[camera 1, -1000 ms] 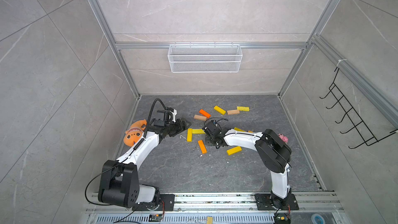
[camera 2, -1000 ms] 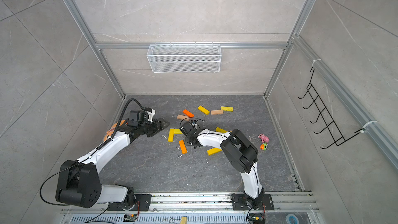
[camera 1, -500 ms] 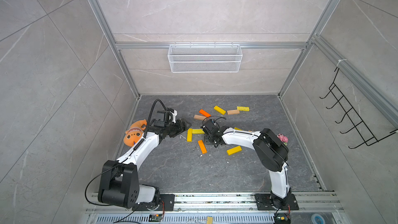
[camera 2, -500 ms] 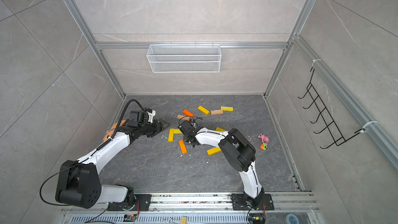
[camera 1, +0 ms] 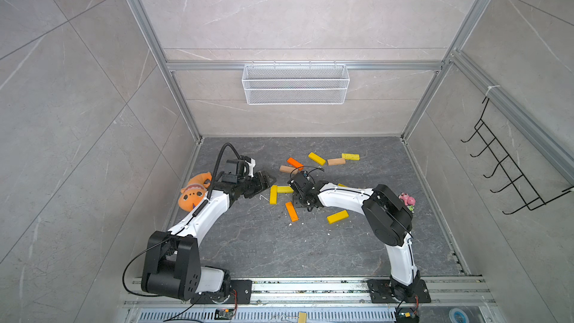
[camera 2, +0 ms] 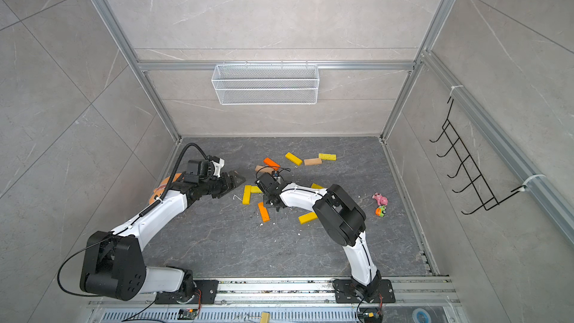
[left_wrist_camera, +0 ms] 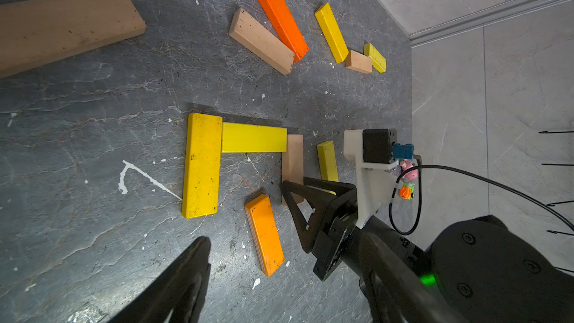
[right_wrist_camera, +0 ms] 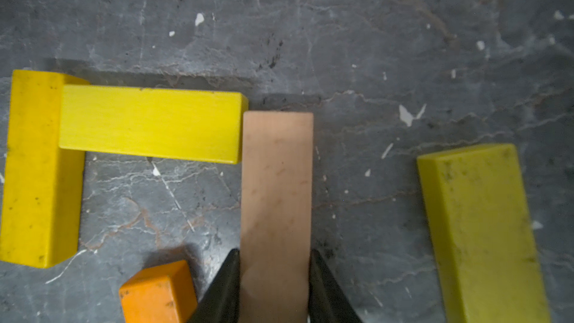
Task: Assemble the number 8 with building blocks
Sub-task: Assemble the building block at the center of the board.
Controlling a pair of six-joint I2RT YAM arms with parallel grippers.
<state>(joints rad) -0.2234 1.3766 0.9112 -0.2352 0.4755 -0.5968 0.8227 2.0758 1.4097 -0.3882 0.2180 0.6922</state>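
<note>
Twelve building blocks (left_wrist_camera: 202, 166) on the grey table (camera 1: 279, 250), six yellow, two orange, four tan, right claw (right_wrist_camera: 275, 253) pinching one flat tan block (right_wrist_camera: 276, 181) touching the right end of an L-shaped yellow pair (right_wrist_camera: 149, 122), left claw (camera 1: 267, 181) spread and empty just left of them, one orange plush toy (camera 1: 194, 192) at the left edge.

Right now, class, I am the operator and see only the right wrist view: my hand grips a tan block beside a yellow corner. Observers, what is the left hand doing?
Observer: The left hand is open and empty, just left of the yellow corner.
Operator: Besides my tan block, which spares lie outside my picture?
Observer: Five loose blocks lie nearer the back wall: tan, orange, yellow, tan, yellow.
Operator: Is anything there that is not a block?
Observer: An orange plush toy lies beside the left arm.
</note>
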